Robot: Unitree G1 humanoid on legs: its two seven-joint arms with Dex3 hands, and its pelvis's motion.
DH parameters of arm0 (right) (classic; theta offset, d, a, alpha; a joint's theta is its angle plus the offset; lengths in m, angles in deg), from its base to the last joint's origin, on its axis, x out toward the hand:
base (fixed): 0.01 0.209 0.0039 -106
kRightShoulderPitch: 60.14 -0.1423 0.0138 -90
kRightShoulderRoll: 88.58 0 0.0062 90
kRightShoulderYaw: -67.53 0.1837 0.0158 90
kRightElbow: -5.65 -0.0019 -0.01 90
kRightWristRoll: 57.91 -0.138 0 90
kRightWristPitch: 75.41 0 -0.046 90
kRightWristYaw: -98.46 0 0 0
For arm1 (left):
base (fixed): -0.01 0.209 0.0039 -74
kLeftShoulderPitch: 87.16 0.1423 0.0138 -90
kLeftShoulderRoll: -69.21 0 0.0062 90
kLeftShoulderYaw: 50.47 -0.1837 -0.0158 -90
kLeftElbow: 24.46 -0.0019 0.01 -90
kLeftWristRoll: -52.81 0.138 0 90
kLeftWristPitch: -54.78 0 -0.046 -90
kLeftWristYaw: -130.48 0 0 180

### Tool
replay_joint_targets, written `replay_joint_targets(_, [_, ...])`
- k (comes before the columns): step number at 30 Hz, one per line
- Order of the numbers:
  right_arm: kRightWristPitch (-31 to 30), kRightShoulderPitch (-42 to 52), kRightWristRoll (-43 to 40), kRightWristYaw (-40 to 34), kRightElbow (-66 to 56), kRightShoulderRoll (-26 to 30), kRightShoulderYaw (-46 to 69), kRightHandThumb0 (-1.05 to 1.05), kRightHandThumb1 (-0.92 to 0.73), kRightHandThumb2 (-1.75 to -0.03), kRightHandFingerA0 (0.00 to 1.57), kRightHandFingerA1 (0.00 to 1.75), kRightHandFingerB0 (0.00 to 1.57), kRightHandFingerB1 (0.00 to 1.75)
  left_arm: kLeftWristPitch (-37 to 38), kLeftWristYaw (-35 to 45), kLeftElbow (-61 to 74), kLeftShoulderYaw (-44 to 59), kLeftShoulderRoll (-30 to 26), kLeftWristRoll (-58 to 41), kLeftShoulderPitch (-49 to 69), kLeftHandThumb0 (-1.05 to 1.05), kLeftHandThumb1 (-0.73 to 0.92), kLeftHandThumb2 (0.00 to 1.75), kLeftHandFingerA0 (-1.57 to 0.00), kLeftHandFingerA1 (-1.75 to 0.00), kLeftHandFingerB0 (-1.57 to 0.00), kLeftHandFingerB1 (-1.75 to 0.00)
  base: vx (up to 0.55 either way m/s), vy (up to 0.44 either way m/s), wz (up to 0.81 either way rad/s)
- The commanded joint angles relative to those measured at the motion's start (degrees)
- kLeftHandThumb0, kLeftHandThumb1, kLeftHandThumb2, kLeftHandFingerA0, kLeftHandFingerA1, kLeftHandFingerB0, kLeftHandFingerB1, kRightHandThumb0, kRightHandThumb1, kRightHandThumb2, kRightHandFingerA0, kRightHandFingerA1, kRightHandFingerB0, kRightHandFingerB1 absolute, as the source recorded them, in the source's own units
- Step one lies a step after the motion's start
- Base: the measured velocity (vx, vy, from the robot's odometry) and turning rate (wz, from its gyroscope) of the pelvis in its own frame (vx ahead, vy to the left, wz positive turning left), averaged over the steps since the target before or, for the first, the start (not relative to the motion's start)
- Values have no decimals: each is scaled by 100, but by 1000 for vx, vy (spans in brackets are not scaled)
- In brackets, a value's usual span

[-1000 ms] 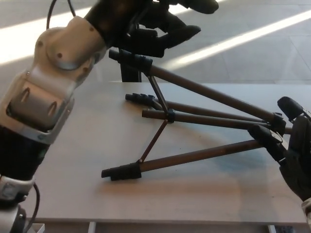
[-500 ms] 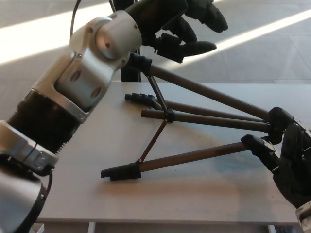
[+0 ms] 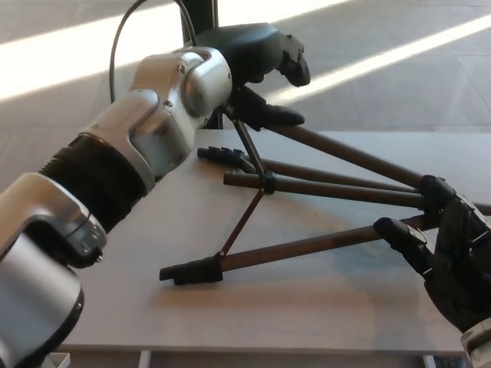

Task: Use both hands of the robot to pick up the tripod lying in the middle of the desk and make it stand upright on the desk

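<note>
The black tripod point(image 3: 322, 188) lies on the pale desk point(image 3: 138, 230) with its legs spread and its feet pointing left. One leg rises toward the back, and its foot end is hidden under my left hand point(image 3: 257, 57). That hand hangs over the raised leg with its thumb point(image 3: 268, 115) along the tube and its fingers apart above. My right hand point(image 3: 453, 253) is at the tripod's head end on the right, open, with fingers point(image 3: 403, 238) spread on either side of the lower leg. The head itself is hidden behind that hand.
The lowest leg's foot point(image 3: 192, 271) rests near the front left of the desk. A black post point(image 3: 201, 11) stands behind the desk's far edge. My left forearm point(image 3: 115, 169) crosses the left half of the desk.
My left arm has swung right and down, so its hand now covers the raised leg's foot end. My right hand is still at the tripod's head end.
</note>
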Motion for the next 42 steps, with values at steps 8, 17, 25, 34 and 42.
replay_joint_targets(8, [-127,401,-33,-252,-211,-125,-175,-99,-52,-57,97,77,86,60,321,-1569,-1624,-1196,871,1944,-273,-85,56,96,-12,-56,-21,-48,0,0,0])
replay_joint_targets(17, [-123,542,1,-267,-290,-91,-230,-101,-52,-58,97,76,86,61,530,-2304,-1905,-747,1407,1763,-123,-82,74,63,-30,-55,-36,-38,0,0,0])
replay_joint_targets(25, [-133,518,-28,-271,-258,-60,-234,-100,-52,-57,98,75,86,61,680,-2418,-2053,-583,1463,1925,-297,-80,80,65,-33,-52,-36,-38,0,0,0])
replay_joint_targets(34, [-213,541,33,-246,-297,37,-347,-99,-51,-57,94,77,84,62,671,-1588,-2320,-1534,1071,2979,-310,-95,62,97,-5,-42,-18,-45,0,0,0])
replay_joint_targets(42, [-289,689,121,-123,-336,341,-470,-98,-52,-58,96,78,80,64,457,-1188,-2333,-1822,943,3231,-93,-87,69,62,0,-28,-22,-32,0,0,0])
